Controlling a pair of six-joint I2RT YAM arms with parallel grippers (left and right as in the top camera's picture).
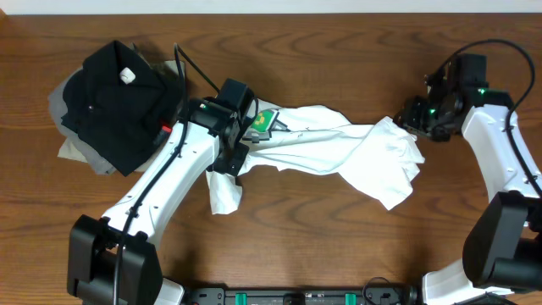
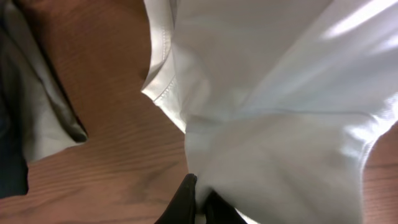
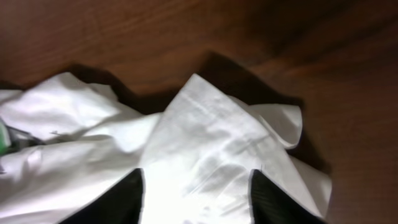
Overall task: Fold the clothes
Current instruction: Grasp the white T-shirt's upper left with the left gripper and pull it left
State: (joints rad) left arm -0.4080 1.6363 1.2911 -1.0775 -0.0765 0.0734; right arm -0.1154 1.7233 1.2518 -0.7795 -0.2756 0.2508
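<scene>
Overhead: the left arm [image 1: 178, 169] covers the left end of the T-shirt [image 1: 339, 148] and part of the green print [image 1: 264, 123]. The lettering [image 1: 302, 134] is too small to read. The grey garment [image 1: 100, 159] lies mostly buried under the black garment [image 1: 114, 102]. Wrist views: the left gripper [image 2: 200, 190] and right gripper [image 3: 196, 174] are cut off by the lower edge, so only the finger ends show.
</scene>
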